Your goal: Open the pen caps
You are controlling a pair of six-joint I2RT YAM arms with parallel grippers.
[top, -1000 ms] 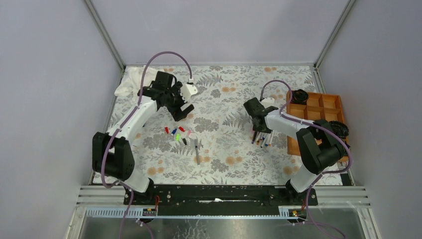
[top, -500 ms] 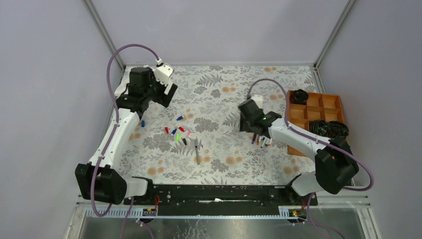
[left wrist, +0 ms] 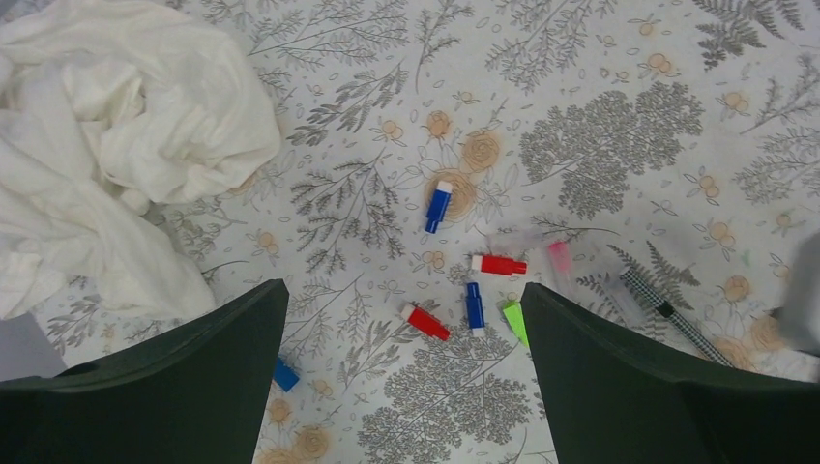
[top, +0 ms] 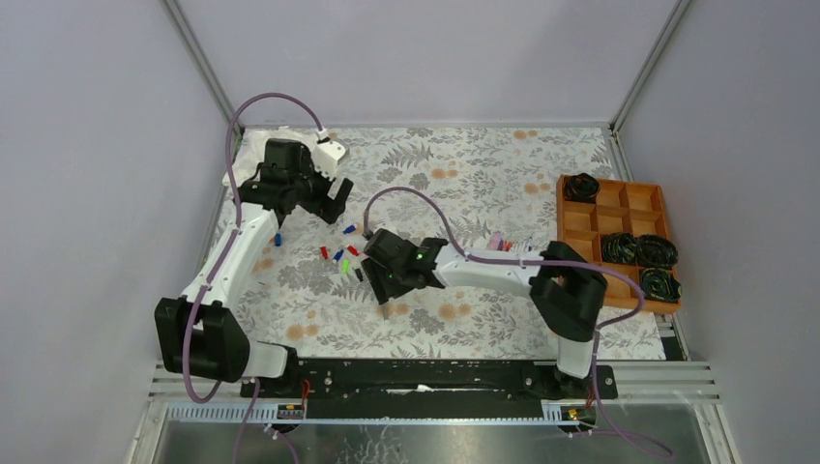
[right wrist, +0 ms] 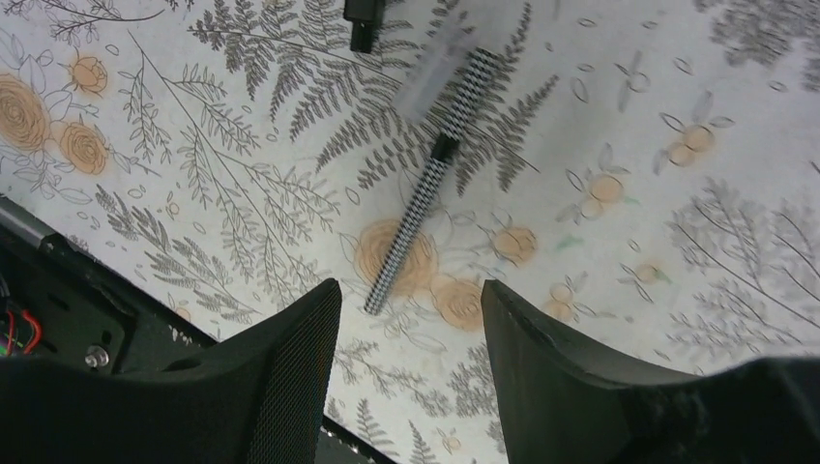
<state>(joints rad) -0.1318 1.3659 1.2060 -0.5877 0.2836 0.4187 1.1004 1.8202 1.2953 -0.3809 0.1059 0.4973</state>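
Floral mat [top: 464,174] boxed in by plain grey walls [top: 416,58], orange tray [top: 619,182] on the right, white rag [left wrist: 106,145] far left. The caps [left wrist: 501,265] are tiny red, blue and green bits scattered left of centre. Left claw [left wrist: 403,290] is spread wide above them, empty. Right claw [right wrist: 408,290] is spread over a checkered pen [right wrist: 425,208].
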